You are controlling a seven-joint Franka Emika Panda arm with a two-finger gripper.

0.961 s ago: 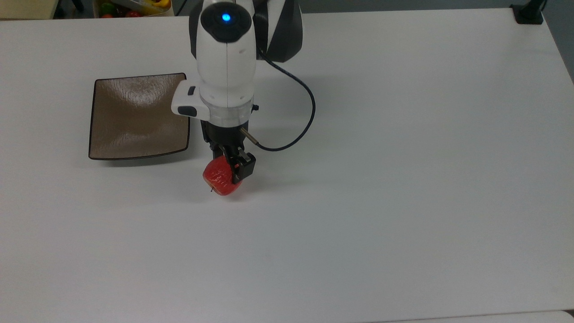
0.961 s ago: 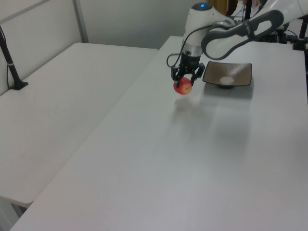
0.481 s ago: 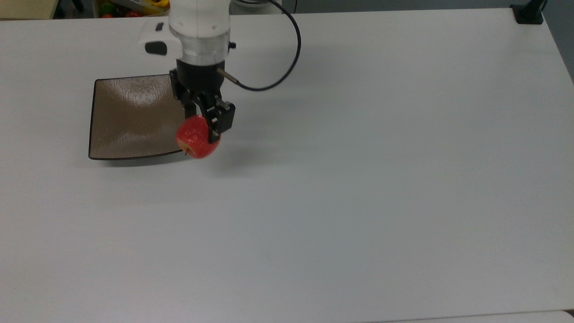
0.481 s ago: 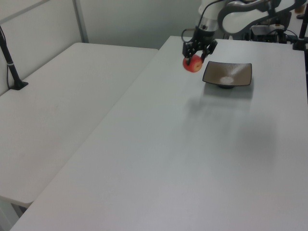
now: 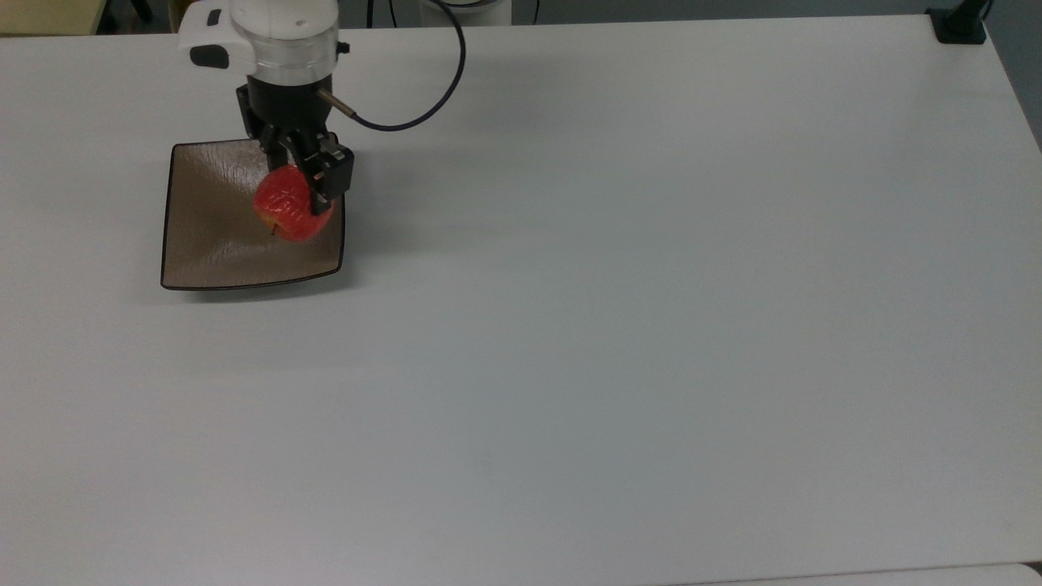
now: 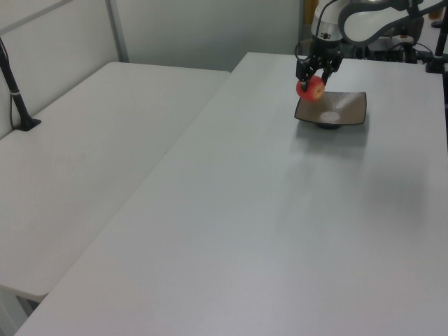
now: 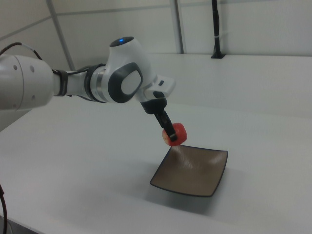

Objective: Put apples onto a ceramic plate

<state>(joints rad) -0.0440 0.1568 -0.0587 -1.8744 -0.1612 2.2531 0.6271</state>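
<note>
Holding a red apple above the brown plate

Clamped between the two black fingers of the gripper (image 5: 303, 189), the apple (image 5: 289, 213) hangs in the air, clear of any surface. In the top view it sits in the upper left of the frame, over the right half of the ceramic plate (image 5: 212, 236), with its thin dark stem pointing toward the lower edge of the picture. One black finger (image 5: 332, 172) lies against the apple's right side in the top view; the other is partly hidden above the fruit.

In the right view the apple (image 7: 175, 134) shows near the frame's centre, lifted above the far left edge of the plate (image 7: 195, 173), and the gripper (image 7: 169, 132) reaches down to it at a slant from the white arm (image 7: 122, 80). The plate rests flat on the white table (image 7: 87, 161), nothing lying on its glossy surface.

In the left view the apple (image 6: 310, 89) appears in the upper right of the frame, at the far left corner of the plate (image 6: 343, 112), with the gripper (image 6: 316, 73) closed on it from above. A dark cable (image 5: 423, 89) loops from the wrist across the top of the top view.
</note>
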